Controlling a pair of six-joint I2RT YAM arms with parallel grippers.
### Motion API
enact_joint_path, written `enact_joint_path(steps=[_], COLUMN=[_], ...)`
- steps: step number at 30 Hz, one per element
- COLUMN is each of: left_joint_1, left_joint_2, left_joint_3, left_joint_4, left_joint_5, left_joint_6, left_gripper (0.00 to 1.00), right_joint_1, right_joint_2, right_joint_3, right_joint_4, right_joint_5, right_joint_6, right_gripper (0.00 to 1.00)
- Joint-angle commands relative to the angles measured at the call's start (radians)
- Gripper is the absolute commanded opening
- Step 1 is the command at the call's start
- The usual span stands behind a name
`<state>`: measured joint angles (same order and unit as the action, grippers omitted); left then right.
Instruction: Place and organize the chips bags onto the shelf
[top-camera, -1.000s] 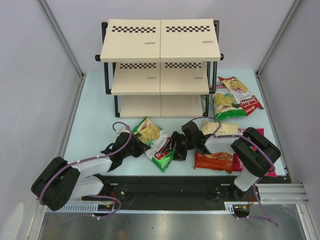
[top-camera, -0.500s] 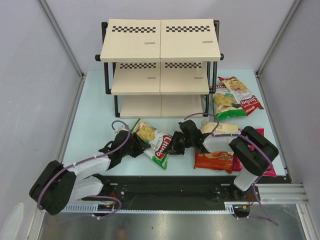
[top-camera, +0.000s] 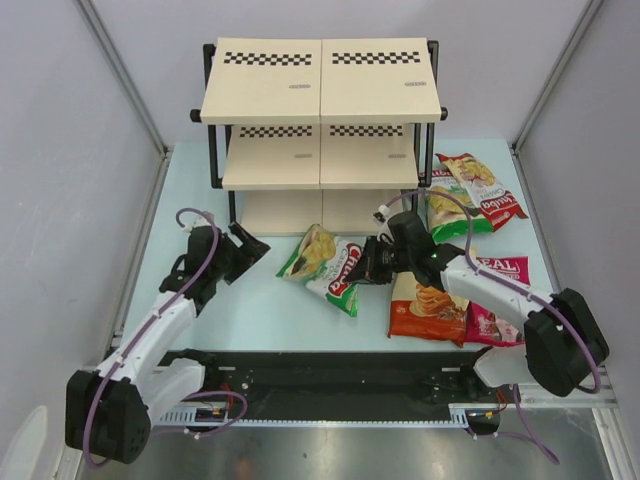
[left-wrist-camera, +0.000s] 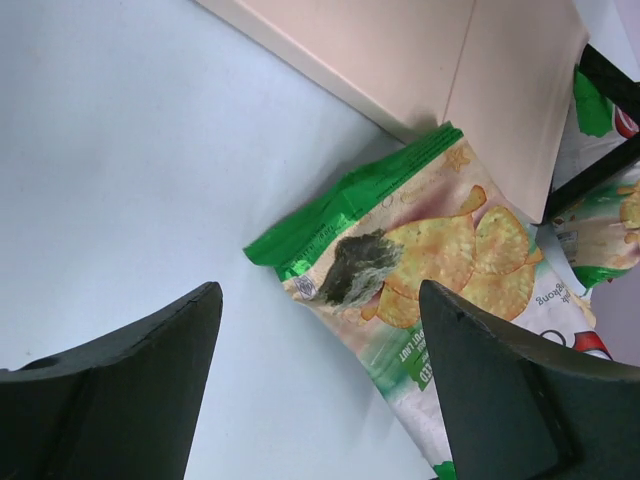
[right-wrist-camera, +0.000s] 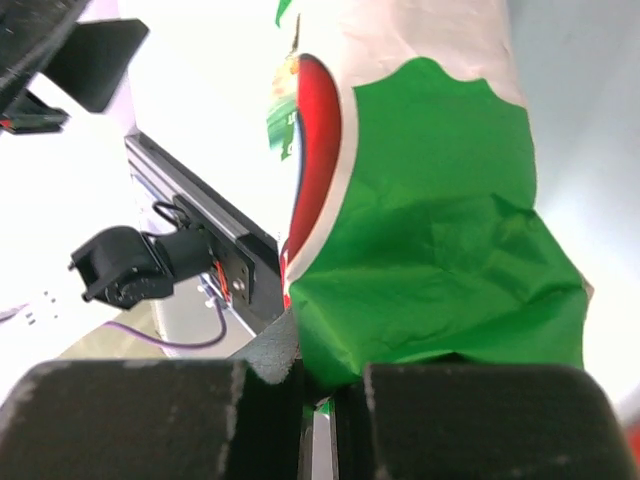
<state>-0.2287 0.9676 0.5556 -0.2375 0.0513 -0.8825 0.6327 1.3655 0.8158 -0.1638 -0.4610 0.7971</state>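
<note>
A green-and-white Chuba chips bag (top-camera: 322, 263) hangs just in front of the shelf (top-camera: 320, 80), its top end toward the bottom board. My right gripper (top-camera: 369, 267) is shut on the bag's green right edge (right-wrist-camera: 430, 230), pinched between its jaws (right-wrist-camera: 320, 400). My left gripper (top-camera: 247, 248) stands open to the left of the bag, apart from it. In the left wrist view the bag (left-wrist-camera: 440, 250) lies beyond the spread jaws (left-wrist-camera: 320, 295), with nothing between them. Other chips bags lie to the right: a green one (top-camera: 450, 208), a red-and-white one (top-camera: 487, 187), an orange one (top-camera: 427, 306) and a magenta one (top-camera: 500, 298).
The shelf's bottom board (left-wrist-camera: 450, 80) lies just beyond the held bag. White walls close in the pale blue table (top-camera: 190, 210) on the left, right and back. A black rail (top-camera: 320, 370) runs along the near edge.
My left gripper opened, let go of the green-and-white bag and drew away to the left. My right gripper shut on the bag's right edge and carried it toward the shelf.
</note>
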Motion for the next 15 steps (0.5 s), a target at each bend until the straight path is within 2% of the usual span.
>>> enact_joint_path(steps=[1, 7, 15], left_joint_1=[0.022, 0.065, 0.103], left_joint_2=[-0.044, -0.050, -0.050], left_joint_3=[0.063, 0.131, 0.162], left_joint_4=[-0.112, -0.186, -0.183], left_joint_5=[-0.018, -0.030, -0.016], left_joint_6=[0.060, 0.099, 0.117], left_gripper=[0.85, 0.85, 0.86], right_joint_1=[-0.040, -0.079, -0.183], right_joint_2=[-0.081, -0.121, -0.216], right_joint_3=[0.078, 0.199, 0.385], right_joint_4=[-0.126, -0.216, -0.315], right_joint_5=[-0.025, -0.065, -0.275], right_joint_6=[-0.104, -0.117, -0.176], right_gripper=[0.00, 0.00, 0.00])
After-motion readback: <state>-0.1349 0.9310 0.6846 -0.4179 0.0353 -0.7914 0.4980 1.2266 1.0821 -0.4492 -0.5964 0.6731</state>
